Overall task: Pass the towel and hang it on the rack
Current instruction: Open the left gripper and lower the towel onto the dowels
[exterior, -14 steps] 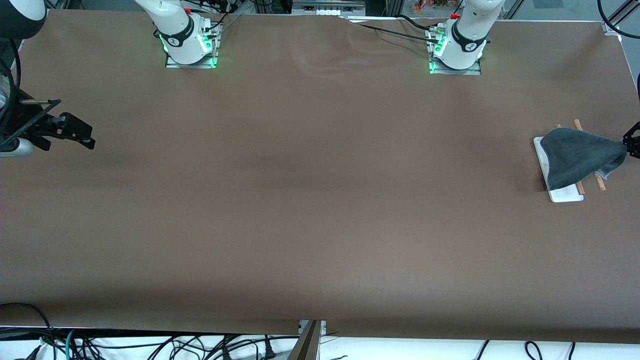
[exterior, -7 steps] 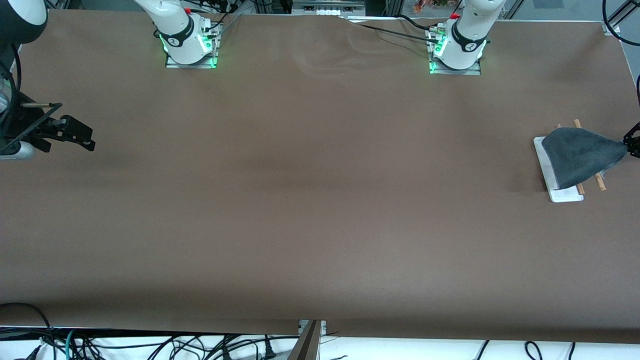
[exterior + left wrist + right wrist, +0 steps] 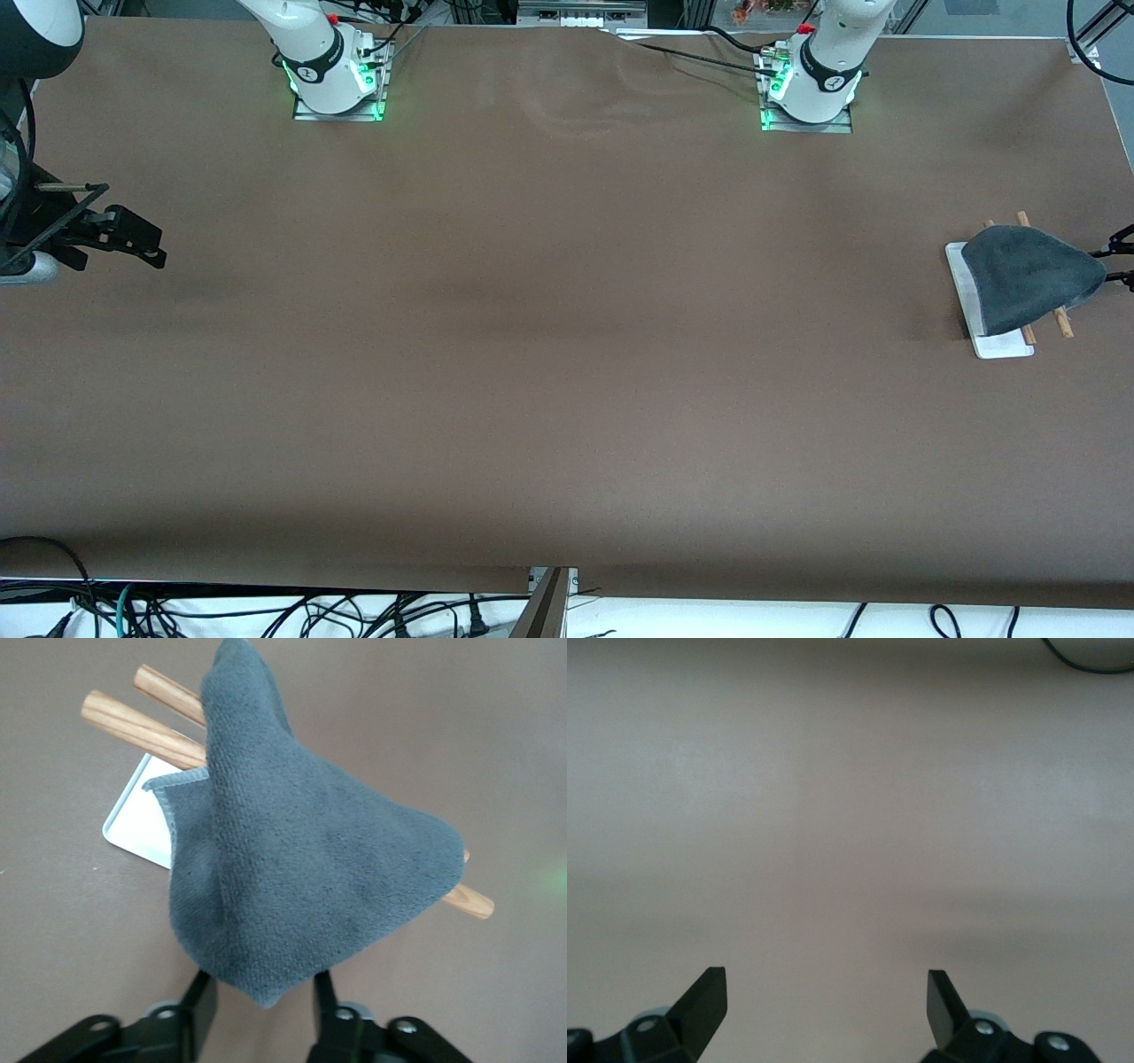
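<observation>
Change since earlier: since the earlier frames, the left gripper's fingers have been parted and the towel's pulled-out corner has been let go; the cloth has settled a little rounder on the rods.
Right gripper (image 3: 133, 239): one, black, two-fingered; it is held waiting at the right arm's end of the table (image 3: 549, 354), with its fingers (image 3: 704, 997) spread wide and nothing between them.
Table: one, covered in smooth matte brown sheeting, faintly rippled between the two arm bases.
Rack (image 3: 1001, 341): one, at the left arm's end of the table; a flat white rectangular base with rounded corners and two thin, round, parallel rods of grained brown wood (image 3: 133, 722) are seen.
Towel (image 3: 1028, 279): one, soft, napped, dark grey with a lighter stitched edge; it is draped over both rods in a rough triangle and much of the base is covered.
Left gripper (image 3: 261, 1001): one, black; it is released, its fingers standing apart on either side of the towel's drooping corner, which is not pinched.
</observation>
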{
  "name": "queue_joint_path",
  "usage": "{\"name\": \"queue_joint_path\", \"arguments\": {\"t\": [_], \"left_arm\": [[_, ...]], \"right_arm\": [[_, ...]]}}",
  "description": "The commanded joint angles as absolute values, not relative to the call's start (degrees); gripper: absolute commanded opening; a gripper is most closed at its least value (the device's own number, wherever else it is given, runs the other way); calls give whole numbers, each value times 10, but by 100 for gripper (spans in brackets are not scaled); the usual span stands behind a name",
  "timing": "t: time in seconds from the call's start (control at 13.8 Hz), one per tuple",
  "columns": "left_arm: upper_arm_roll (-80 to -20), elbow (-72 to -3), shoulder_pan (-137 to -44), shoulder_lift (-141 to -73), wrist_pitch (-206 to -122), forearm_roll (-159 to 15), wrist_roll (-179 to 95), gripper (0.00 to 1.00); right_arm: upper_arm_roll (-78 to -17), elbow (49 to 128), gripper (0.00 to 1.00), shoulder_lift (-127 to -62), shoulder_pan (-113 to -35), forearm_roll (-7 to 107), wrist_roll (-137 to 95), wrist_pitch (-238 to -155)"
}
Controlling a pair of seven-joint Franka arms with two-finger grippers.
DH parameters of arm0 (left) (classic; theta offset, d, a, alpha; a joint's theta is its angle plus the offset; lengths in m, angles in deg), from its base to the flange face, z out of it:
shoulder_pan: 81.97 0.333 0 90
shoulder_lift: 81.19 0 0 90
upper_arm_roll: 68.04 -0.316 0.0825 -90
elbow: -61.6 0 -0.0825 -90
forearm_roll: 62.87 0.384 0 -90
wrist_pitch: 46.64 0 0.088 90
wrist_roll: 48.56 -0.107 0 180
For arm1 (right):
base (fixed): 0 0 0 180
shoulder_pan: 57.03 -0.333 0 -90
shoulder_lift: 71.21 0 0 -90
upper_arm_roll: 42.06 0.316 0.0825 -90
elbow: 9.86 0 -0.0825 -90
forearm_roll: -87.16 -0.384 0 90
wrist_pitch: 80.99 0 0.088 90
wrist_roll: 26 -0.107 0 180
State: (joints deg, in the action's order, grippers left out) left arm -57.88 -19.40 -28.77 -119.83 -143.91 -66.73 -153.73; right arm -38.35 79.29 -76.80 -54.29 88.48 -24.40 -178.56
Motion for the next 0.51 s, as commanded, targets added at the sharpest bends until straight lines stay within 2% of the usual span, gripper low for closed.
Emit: {"name": "queue_joint_path", "arguments": {"t": [0.0,0.43], "left_arm": [[-576,-141,-302,-1214,-1433,-646,-1555,100],[-571,-93,-321,-1211,-1431,-649,-1533,100]], "right_arm": [[-383,779,100,-775,-543,893,-249,-1783],[-383,779,100,-775,-542,893,-249,-1783]]}}
